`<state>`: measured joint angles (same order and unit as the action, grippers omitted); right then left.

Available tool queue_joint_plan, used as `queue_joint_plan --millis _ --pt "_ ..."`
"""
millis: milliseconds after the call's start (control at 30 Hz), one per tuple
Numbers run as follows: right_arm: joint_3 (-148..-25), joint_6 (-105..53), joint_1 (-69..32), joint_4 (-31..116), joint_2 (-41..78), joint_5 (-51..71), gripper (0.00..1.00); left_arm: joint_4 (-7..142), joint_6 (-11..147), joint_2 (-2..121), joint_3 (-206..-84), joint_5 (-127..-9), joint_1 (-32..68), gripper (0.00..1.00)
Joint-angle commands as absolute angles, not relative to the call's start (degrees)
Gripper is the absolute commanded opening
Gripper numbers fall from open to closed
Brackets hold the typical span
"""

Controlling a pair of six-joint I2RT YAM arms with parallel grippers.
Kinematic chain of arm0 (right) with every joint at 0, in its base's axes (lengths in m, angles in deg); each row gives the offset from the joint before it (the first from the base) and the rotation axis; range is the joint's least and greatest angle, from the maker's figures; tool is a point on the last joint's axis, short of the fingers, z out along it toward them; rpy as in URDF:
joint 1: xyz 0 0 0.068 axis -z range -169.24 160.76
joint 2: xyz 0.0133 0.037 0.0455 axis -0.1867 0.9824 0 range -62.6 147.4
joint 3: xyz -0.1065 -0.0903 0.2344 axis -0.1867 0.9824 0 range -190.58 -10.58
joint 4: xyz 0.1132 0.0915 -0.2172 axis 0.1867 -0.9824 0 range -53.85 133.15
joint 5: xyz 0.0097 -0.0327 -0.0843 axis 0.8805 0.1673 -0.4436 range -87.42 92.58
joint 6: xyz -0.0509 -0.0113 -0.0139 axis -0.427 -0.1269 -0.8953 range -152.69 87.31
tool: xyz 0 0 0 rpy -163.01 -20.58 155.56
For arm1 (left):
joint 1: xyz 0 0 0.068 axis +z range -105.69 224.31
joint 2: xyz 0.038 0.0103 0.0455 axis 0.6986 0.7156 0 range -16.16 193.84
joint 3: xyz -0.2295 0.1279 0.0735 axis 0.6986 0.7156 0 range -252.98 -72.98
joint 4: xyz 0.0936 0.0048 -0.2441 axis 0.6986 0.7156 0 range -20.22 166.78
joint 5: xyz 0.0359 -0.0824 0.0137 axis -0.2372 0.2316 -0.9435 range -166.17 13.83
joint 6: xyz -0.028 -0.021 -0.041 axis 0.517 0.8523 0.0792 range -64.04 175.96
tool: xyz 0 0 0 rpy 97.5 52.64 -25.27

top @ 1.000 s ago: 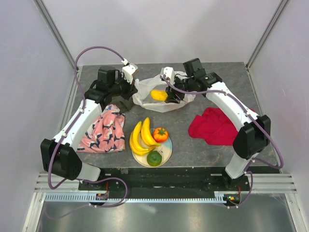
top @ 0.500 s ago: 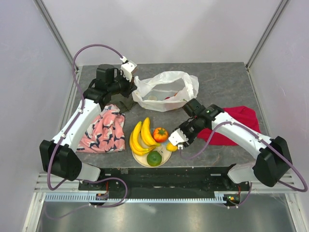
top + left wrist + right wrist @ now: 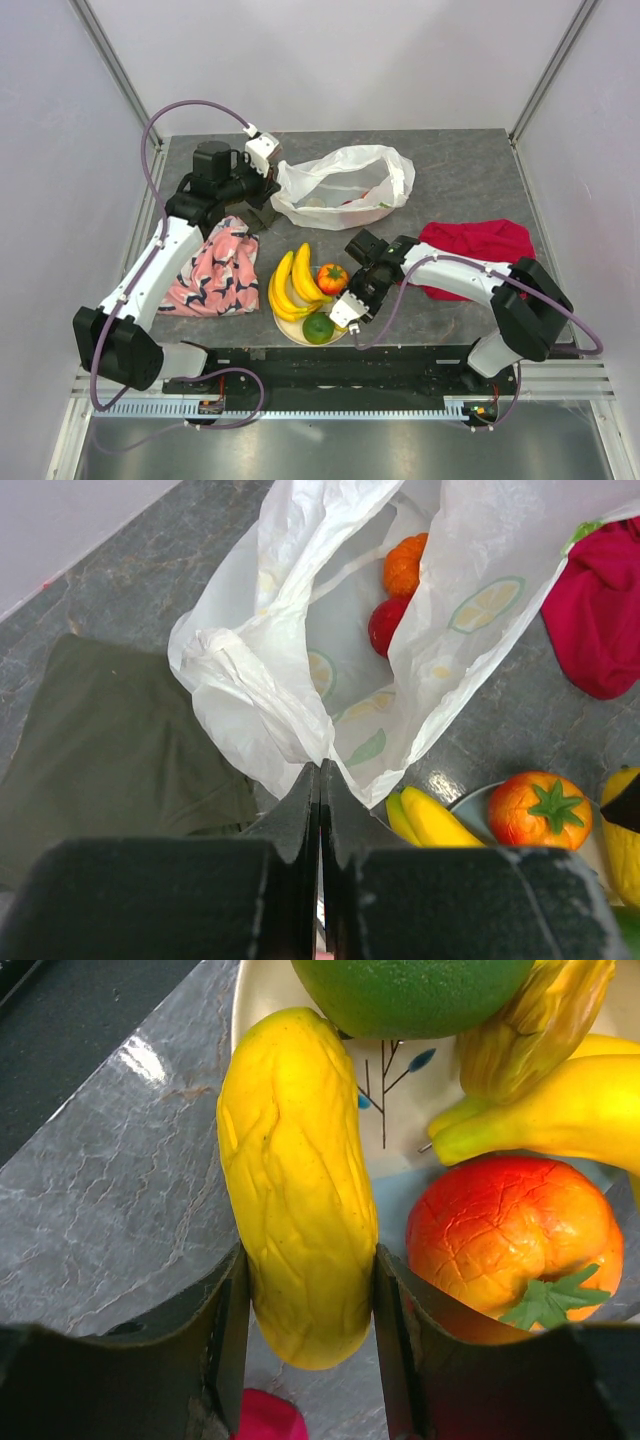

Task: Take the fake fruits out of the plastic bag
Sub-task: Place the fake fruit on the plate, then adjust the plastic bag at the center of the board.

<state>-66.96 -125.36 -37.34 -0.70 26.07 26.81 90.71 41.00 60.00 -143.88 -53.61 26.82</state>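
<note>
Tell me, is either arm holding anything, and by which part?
The right end effector clamps the yellow fruit near one end; left end effector pinches the plastic bag at its edge.

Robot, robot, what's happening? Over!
Left gripper shut on plastic bag. Right gripper shut on small yellow fruit at plate rim. Orange fruit, red fruit inside bag.

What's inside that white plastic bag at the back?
An orange fruit and a red fruit show through the open mouth of the plastic bag. Crinkled folds cover the rest of the inside, so anything more in there cannot be seen.
</note>
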Motion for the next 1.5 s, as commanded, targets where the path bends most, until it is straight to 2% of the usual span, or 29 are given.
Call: queue_joint_plan --millis 0,267,333,367,400,433,467,767,967,1067,1167,1200,1300,1367,1400,1467 --pt "-70.8 -120.2 -38.3 1.6 28.0 27.5 0.4 89.6 41.4 57.0 -142.7 -53.5 26.6 0.02" --pt "-74.5 -113.1 -39.0 2.0 32.9 28.7 0.41 89.6 40.7 56.4 -141.0 -53.0 26.6 0.02" --pt "-74.4 -113.4 -39.1 1.1 32.9 28.7 0.49 89.6 40.8 56.9 -141.1 -52.4 26.6 0.02" --pt "-74.4 -113.9 -39.1 0.5 32.9 28.7 0.53 89.5 40.8 57.1 -141.2 -52.3 26.6 0.01" --pt "-74.2 -114.1 -39.1 0.1 32.6 28.8 0.65 89.3 40.9 57.5 -141.4 -52.1 26.7 0.02" --pt "-74.2 -114.2 -39.1 -0.8 32.4 28.9 0.71 89.2 40.8 57.7 -141.4 -51.9 26.7 0.02" --pt "-74.2 -114.5 -39.1 -1.4 32.2 28.9 0.98 89.2 40.8 58.1 -141.8 -51.8 26.6 0.02" --pt "-78.8 -114.0 -35.5 -9.7 26.4 24.9 0.98 89.1 41.6 60.0 -144.5 -50.7 26.6 0.01" --pt "-79.7 -112.2 -27.0 -13.1 26.3 23.1 0.98 88.9 42.6 60.0 -144.4 -50.2 26.7 0.02" --pt "-87.3 -103.7 -22.7 -13.0 29.5 26.8 0.98 88.9 44.6 60.0 -144.6 -49.8 26.6 0.02" --pt "-102.0 -94.1 -18.8 -14.9 34.8 34.7 0.97 89.1 47.3 59.7 -143.8 -48.1 26.6 0.01" --pt "-109.9 -92.8 -18.3 -16.3 36.2 36.7 0.96 89.3 47.8 59.6 -143.4 -47.9 26.6 0.02" --pt "-122.4 -90.4 -18.0 -21.1 43.5 39.7 0.88 89.6 49.2 58.7 -141.3 -47.2 26.6 0.02" --pt "-125.2 -86.8 -17.4 -20.3 45.4 40.9 0.81 90.1 49.4 58.3 -139.4 -46.3 26.4 0.02" --pt "-124.4 -85.0 -17.1 -18.5 46.6 40.4 0.74 90.2 49.3 58.1 -138.9 -46.0 26.1 0.02" --pt "-120.6 -78.1 -17.1 -9.6 47.2 37.8 0.66 90.3 49.5 58.1 -137.8 -45.8 25.7 0.02"
